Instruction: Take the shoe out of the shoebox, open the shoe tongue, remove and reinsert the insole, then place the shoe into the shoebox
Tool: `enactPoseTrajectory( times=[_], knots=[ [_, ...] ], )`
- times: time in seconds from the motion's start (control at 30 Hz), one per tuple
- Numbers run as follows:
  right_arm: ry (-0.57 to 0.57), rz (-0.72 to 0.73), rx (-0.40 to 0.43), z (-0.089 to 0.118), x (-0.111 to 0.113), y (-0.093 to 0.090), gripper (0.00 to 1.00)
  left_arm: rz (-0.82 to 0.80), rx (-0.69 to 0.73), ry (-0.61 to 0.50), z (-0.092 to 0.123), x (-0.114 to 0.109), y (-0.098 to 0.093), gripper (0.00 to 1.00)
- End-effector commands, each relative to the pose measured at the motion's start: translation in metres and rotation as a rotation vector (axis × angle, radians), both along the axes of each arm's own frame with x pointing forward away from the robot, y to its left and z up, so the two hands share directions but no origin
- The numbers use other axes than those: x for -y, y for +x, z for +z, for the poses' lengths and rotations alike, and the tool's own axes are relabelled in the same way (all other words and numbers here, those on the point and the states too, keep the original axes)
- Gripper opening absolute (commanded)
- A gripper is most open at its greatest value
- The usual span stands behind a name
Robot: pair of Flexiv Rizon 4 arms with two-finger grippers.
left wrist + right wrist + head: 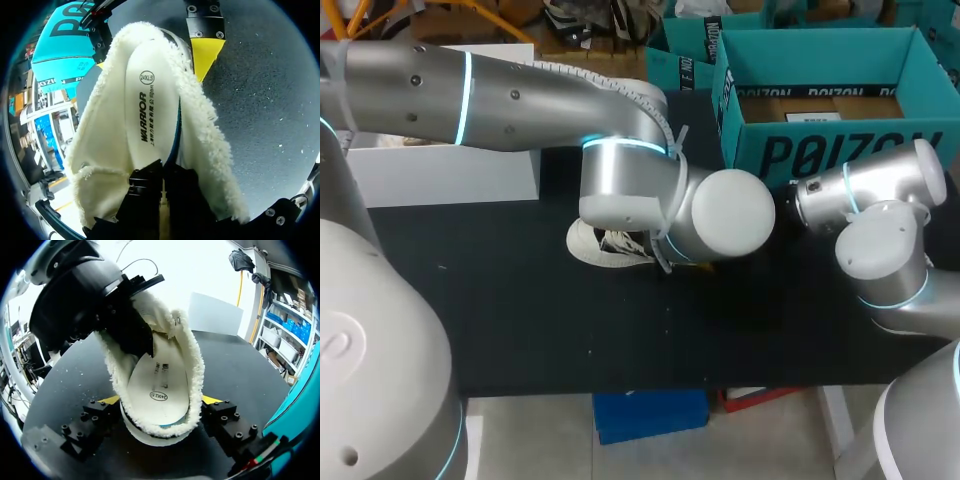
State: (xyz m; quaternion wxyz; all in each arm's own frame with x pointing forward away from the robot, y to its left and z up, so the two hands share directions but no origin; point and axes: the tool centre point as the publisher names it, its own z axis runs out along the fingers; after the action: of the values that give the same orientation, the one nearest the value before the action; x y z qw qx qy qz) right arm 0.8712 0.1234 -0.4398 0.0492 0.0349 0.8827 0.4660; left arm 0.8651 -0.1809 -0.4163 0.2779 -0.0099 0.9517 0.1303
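Black bench [520, 310] below: my right claw [161, 401] clamped the soft, light shoe [194, 360] by its sides; my left claw [162, 174] pinched its floppy insole [150, 95].

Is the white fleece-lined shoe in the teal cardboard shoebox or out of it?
Out. The white fleece-lined shoe sits on the black table, apart from the teal cardboard shoebox, whose inside shows only brown cardboard.

Colours were logged as follows: shoe [150, 432], white, lined in cream fleece; insole [150, 110], white, printed in black, edged blue; shoebox [840, 150], teal, lettered in black; table [520, 290], black, flecked pale; left arm [520, 95] and right arm [880, 200], silver-grey, banded with cyan rings; right gripper [160, 400], black, tipped yellow.
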Motion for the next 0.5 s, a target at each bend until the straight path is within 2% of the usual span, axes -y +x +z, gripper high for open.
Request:
enactPoseTrajectory(
  times=[0.03, 0.2, 0.5],
  knots=[
    [-0.001, -0.001, 0.0, -0.002, 0.001, 0.0, 0.0, -0.007, -0.053, -0.033, -0.101, -0.034, 0.073, 0.0],
    [-0.001, -0.001, 0.0, -0.002, 0.001, 0.0, 0.0, -0.032, -0.11, -0.073, -0.081, -0.029, 0.061, 0.0],
    [-0.001, -0.001, 0.0, -0.002, 0.001, 0.0, 0.0, -0.104, -0.221, -0.149, -0.043, -0.008, 0.031, 0.0]
  ],
)
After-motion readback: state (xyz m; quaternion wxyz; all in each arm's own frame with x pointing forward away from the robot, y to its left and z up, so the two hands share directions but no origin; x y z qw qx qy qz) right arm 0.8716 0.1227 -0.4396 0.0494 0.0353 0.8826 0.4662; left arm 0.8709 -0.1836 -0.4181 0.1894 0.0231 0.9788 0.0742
